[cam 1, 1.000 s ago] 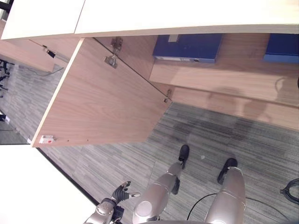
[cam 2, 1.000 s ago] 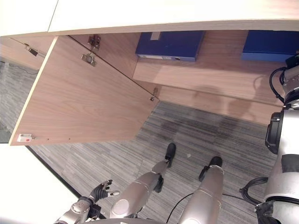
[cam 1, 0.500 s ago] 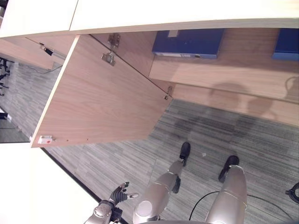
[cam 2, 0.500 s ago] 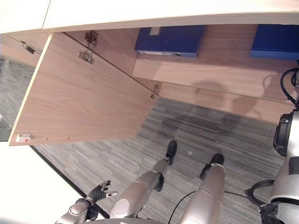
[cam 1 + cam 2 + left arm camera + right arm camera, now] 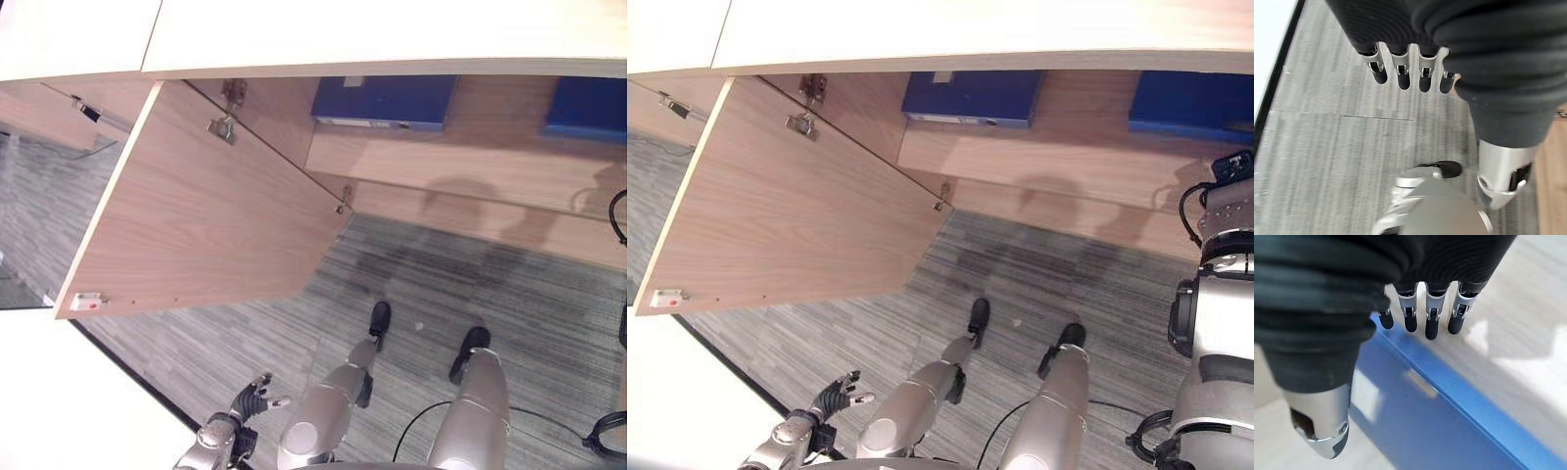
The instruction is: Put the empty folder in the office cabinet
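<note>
Office cabinet (image 5: pixel 470 166) standing with its wooden door (image 5: pixel 206 215) swung wide, hinges visible along the inner edge. Two blue folders lying flat on the shelf inside: one blue folder (image 5: pixel 387 101) near the hinge side, a second blue folder (image 5: pixel 1190 106) further along toward the robot's right, well apart from the first. White worktop (image 5: pixel 372 34) running above the shelf opening. Grey striped carpet (image 5: pixel 549 284) below.

Left hand (image 5: pixel 257 399) down low beside the carpet, fingers (image 5: pixel 1400 73) relaxed and spread, grasping nothing. Right hand (image 5: pixel 1317 382) raised at the cabinet, fingers (image 5: pixel 1432 313) straight and released, dark tips over the pale wood shelf just past the long edge of a blue folder (image 5: pixel 1449 416), thumb beside it. Probably the right-hand folder on the shelf, though hard to confirm from so close. Contact between fingertips and folder not clear.
</note>
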Tool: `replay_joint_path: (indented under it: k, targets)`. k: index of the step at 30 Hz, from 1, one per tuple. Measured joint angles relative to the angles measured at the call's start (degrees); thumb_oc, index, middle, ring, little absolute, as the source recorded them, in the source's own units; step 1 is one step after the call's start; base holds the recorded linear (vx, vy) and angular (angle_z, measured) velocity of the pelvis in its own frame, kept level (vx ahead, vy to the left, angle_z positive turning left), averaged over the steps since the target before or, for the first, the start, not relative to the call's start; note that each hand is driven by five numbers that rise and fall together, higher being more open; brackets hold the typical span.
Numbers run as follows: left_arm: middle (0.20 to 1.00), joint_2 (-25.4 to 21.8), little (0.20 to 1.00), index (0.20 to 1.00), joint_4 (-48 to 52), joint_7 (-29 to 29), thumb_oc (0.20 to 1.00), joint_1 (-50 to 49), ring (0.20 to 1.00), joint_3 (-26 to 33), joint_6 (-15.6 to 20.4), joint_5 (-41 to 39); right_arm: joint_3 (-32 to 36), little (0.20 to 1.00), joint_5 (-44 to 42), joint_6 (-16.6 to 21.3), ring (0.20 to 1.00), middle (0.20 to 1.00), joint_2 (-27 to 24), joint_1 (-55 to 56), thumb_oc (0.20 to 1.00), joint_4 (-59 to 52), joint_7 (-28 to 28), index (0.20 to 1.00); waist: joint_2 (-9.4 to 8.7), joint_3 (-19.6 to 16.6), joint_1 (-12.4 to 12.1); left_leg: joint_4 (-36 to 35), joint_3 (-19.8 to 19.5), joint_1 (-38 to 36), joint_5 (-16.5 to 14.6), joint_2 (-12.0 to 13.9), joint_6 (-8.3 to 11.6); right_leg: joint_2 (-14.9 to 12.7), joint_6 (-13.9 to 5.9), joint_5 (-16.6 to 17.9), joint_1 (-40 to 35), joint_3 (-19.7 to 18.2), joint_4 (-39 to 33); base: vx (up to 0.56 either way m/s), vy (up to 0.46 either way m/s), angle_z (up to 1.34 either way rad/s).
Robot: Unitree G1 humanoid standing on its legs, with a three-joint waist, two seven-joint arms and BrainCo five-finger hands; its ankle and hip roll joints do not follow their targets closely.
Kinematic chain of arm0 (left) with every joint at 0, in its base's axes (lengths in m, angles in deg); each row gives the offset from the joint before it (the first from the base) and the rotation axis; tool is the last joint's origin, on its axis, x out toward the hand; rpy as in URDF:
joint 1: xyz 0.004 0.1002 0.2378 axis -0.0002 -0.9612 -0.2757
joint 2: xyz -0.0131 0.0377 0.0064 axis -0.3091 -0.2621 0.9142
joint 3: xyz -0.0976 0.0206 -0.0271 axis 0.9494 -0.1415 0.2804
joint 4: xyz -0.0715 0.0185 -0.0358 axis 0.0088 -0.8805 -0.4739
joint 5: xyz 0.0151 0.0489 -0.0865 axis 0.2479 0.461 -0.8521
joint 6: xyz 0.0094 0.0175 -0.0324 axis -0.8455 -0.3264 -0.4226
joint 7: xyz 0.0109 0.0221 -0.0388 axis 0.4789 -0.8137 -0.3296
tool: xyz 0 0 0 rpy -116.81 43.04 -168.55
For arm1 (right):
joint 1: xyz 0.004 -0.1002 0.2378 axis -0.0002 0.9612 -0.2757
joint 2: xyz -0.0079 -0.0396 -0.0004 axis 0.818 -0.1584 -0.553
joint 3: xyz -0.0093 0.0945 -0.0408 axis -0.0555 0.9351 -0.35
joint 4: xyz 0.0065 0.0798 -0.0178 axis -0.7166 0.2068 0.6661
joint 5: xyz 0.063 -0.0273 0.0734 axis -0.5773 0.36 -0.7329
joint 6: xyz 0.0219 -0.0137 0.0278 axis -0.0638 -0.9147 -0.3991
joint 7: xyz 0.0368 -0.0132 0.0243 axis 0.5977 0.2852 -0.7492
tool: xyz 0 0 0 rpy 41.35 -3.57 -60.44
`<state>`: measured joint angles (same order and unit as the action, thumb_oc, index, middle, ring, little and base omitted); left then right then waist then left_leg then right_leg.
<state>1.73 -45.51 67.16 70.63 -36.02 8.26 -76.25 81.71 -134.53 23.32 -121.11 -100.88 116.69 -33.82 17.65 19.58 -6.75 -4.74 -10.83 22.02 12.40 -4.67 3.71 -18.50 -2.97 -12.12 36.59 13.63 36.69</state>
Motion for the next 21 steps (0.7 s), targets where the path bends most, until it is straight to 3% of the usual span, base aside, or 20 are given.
replay_joint_path:
  k: [10, 17, 21]
  targets:
    - [1.000, 0.18, 1.000, 1.000, -1.03, -0.03, 1.000, 1.56, 1.000, 1.37, -0.03, -2.44, 4.15, 1.000, -1.56, 1.40, 1.000, 1.000, 4.59, 5.12, 1.000, -1.94, -2.02, 1.000, -1.14, 0.16, 0.44, -0.10, 0.69, -3.67, -0.36, 0.91, -0.48, 1.40, -0.68, 1.68, -5.51, 0.58, -4.35, 0.00, 0.039, -0.05]
    - [1.000, 1.04, 1.000, 1.000, -4.79, 0.29, 1.000, 1.44, 1.000, 4.31, -0.52, -2.77, 7.53, 1.000, -2.41, 2.81, 1.000, 1.000, 12.70, 12.52, 1.000, -6.49, -3.09, 1.000, -4.52, -2.81, 1.08, -0.25, 0.98, -5.29, -1.24, 1.65, -1.01, 2.39, -0.76, 2.61, -8.10, 0.88, -6.86, 0.01, 0.023, -0.04]
    - [1.000, 1.96, 1.000, 1.000, -5.41, 0.26, 1.000, 1.58, 1.000, 4.12, -0.48, -2.82, 8.48, 1.000, -4.49, 2.99, 1.000, 1.000, 15.64, 15.35, 1.000, -6.53, -3.87, 1.000, -4.71, -3.31, 1.36, -0.33, 1.10, -6.32, -1.66, 2.05, -0.82, 3.01, -0.85, 3.25, -9.63, 0.98, -8.23, -0.01, 0.025, -0.05]
